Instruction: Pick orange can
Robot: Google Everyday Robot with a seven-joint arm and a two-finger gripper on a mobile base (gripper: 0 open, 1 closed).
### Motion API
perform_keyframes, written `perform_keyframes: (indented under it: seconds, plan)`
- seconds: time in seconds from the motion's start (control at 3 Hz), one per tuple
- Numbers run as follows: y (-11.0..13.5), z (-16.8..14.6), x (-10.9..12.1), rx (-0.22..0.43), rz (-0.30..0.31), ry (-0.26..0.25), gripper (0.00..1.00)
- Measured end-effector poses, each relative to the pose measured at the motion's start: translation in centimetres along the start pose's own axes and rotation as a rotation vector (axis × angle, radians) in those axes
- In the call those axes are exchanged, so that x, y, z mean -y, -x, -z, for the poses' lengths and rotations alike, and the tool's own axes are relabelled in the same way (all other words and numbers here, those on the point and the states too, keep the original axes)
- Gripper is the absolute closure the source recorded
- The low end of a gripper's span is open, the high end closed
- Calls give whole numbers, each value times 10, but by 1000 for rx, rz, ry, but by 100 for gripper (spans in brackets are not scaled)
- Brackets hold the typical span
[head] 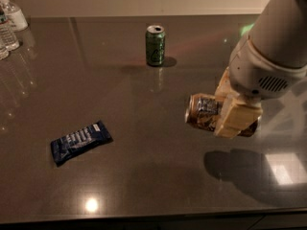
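The orange can [202, 111], golden-brown with a grey-white label panel and a silver end, lies on its side in my gripper [235, 113] at the right of the camera view. The cream fingers [238, 119] are shut around its body. The can hangs clear above the dark table [144, 176]; its shadow falls on the table below and to the right. My large white arm fills the upper right corner.
A green can [155, 45] stands upright at the back centre. A dark blue snack packet [80, 141] lies flat at the front left. Clear water bottles [10, 23] stand at the back left corner. The table's front edge runs along the bottom.
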State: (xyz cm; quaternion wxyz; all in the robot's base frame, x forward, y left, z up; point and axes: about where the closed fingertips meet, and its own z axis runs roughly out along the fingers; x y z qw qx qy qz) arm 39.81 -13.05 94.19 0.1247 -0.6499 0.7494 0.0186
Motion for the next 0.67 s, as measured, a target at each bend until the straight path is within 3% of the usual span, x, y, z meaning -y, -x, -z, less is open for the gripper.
perform_keyframes:
  seconds: [0.33,0.67]
  plan:
    - [3,38,17,26,6,-46,100]
    - [8,56,23,45,13,-87,100]
